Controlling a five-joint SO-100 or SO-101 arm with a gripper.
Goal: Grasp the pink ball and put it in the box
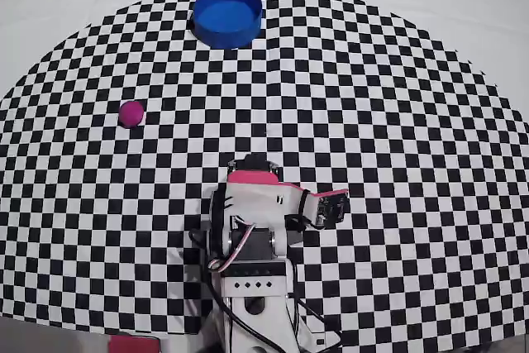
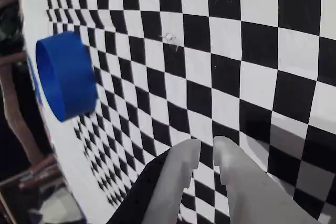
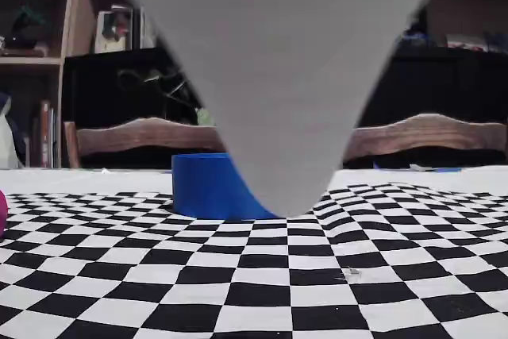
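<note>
The pink ball (image 1: 131,112) lies on the checkered cloth at the left of the overhead view; only its edge shows at the left border of the fixed view (image 3: 1,213). It is out of the wrist view. The box (image 1: 227,16), a round blue container, stands at the far edge of the checkers, and also shows in the wrist view (image 2: 66,75) and the fixed view (image 3: 208,188). My gripper (image 1: 250,164) is folded back over the arm's base, far from both. In the wrist view it (image 2: 207,148) holds nothing; its pale fingers (image 2: 181,177) stand nearly together.
The arm's base (image 1: 252,287) and its cables sit at the near edge of the cloth. A large blurred grey shape (image 3: 270,61) fills the top middle of the fixed view. Wooden chair backs (image 3: 143,136) and shelves stand behind the table.
</note>
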